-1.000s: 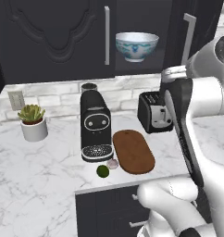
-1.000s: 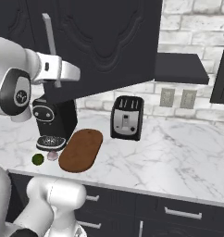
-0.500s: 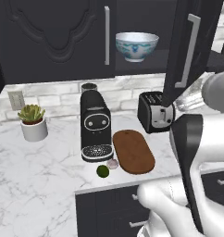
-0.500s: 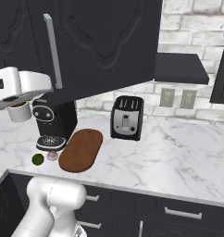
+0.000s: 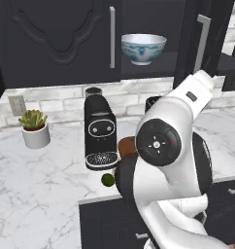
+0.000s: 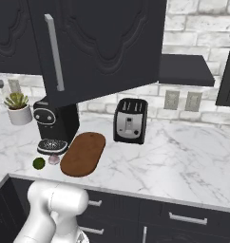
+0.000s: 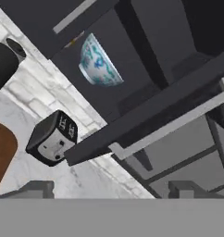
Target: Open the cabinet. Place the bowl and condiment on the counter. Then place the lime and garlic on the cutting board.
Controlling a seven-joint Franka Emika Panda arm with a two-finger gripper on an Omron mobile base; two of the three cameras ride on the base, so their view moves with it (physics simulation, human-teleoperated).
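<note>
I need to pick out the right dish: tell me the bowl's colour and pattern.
The bowl is glossy pale bluish-white with a blue painted pattern, clearest in the left base view.

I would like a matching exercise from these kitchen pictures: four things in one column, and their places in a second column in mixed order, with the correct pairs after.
Things:
1. bowl
2. lime
3. toaster
4. plant

Places:
A. on the counter, at the board's far right end
B. on a shelf in the open cabinet
C. on the counter, left of the coffee machine
D. near the counter's front edge, beside the garlic

Pairs: 1-B, 2-D, 3-A, 4-C
</note>
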